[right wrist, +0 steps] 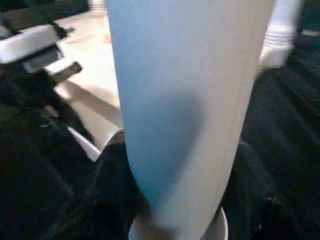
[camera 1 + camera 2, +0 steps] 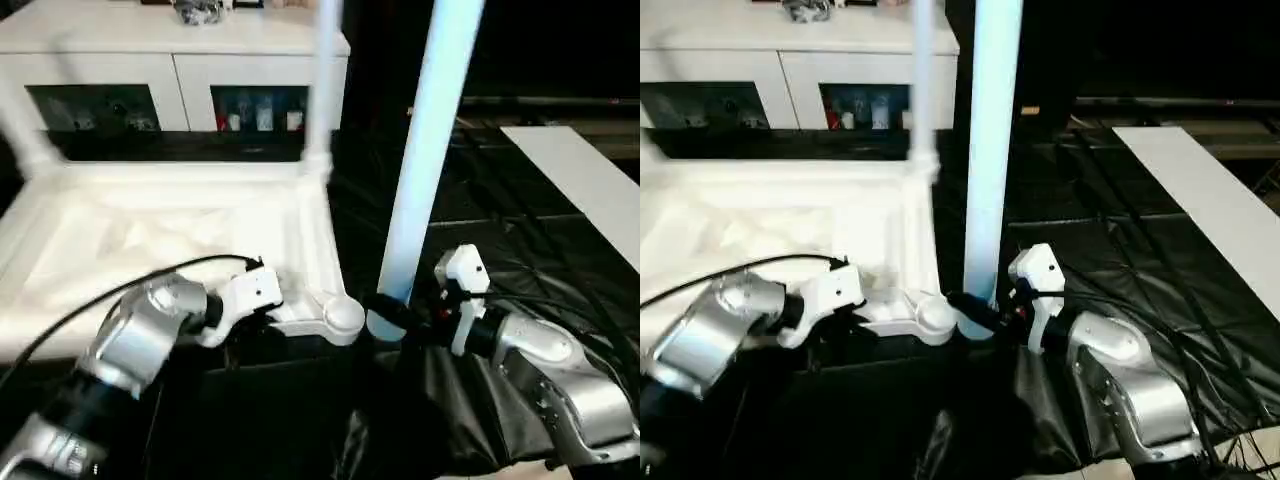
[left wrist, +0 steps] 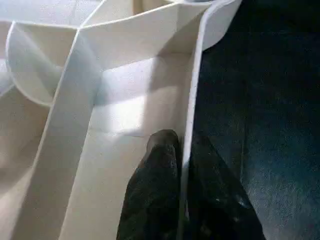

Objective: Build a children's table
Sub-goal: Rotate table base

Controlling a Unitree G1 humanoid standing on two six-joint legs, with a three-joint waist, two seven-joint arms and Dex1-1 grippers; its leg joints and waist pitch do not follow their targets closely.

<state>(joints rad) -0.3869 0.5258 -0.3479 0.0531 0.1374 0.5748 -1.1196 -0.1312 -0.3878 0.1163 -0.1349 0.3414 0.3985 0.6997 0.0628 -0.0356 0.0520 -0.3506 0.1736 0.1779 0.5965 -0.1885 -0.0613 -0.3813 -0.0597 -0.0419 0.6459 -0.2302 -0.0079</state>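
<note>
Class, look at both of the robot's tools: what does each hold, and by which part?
Right tool: the upright table leg, near its lower end. Left tool: the tabletop's thin side wall, one finger on each side.
</note>
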